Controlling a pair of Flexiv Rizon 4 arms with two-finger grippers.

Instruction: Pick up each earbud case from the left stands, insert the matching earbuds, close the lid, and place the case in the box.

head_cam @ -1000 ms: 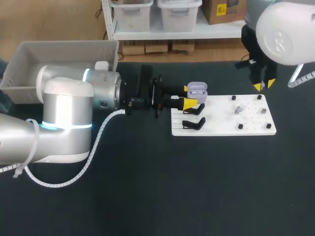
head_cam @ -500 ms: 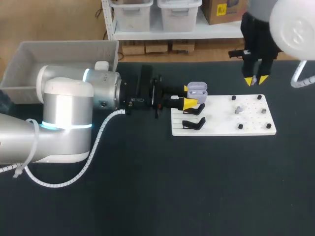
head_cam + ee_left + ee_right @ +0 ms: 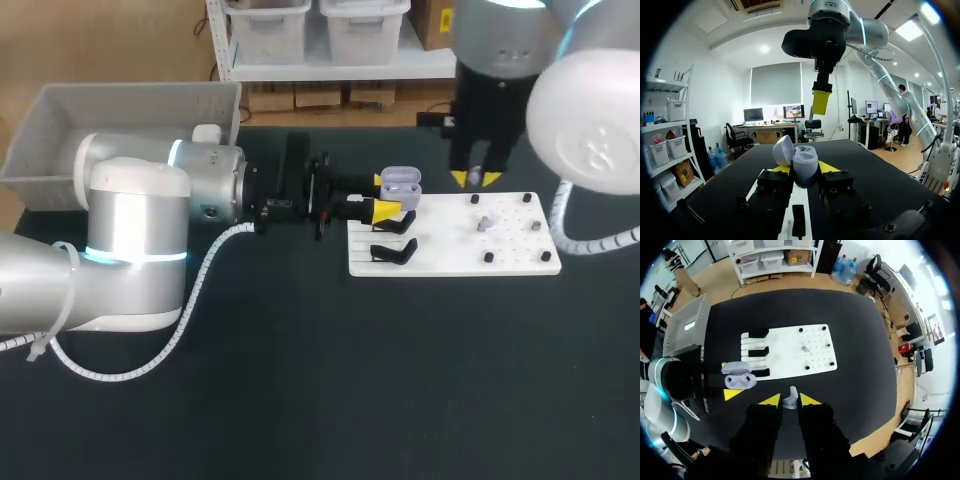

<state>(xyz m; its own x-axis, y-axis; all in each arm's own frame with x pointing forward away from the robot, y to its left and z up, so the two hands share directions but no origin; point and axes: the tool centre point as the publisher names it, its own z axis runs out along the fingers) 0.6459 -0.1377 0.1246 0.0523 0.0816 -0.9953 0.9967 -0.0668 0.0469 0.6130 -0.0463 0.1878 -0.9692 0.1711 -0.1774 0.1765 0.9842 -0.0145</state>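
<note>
Lavender case [image 3: 401,182] sits clamped in left claw [image 3: 383,196] at the white board [image 3: 450,256] edge; right claw [image 3: 476,179] pinches an earbud [image 3: 790,402].

Bright, even overhead light falls on the matte black table [image 3: 300,400]. A soft sheen marks the left arm [image 3: 130,220] at 9 o'clock and the right arm [image 3: 590,120] at 2 o'clock. Shadows are faint.
</note>
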